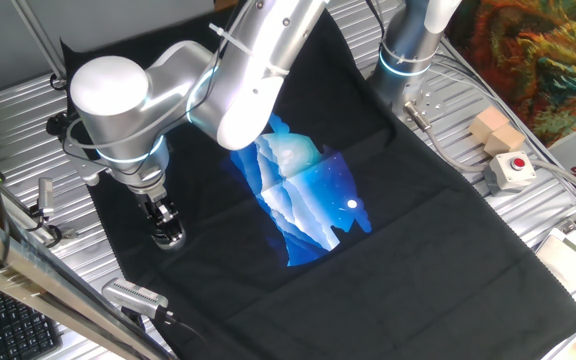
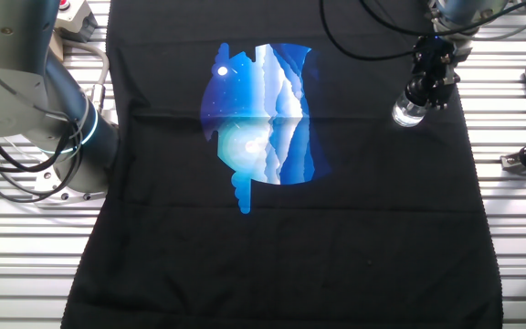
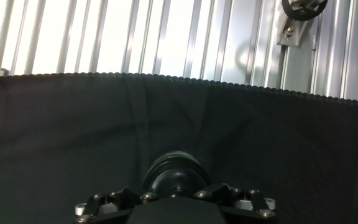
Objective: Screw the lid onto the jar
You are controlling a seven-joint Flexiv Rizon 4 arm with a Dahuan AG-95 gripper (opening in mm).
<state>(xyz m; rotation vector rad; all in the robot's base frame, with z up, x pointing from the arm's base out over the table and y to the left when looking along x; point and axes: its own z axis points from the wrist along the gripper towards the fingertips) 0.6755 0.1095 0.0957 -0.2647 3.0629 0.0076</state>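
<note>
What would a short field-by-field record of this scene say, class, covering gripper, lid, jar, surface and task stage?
gripper: gripper directly over the jar, fingers at its top; grip state unclear
lid: dark cap at the fingertips in the hand view
jar: clear glass jar, upright near one edge of the cloth
surface: black cloth with a blue print
task stage: lid at the jar's top; whether it is threaded cannot be told

Two high fixed views face across the black cloth (image 1: 418,250) (opposite sides); hand view skims it.

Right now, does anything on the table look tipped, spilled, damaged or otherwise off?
Nothing stands out. The small clear glass jar is upright, with the flat black cloth below and the two-finger gripper directly over it; no spill shows.
</note>
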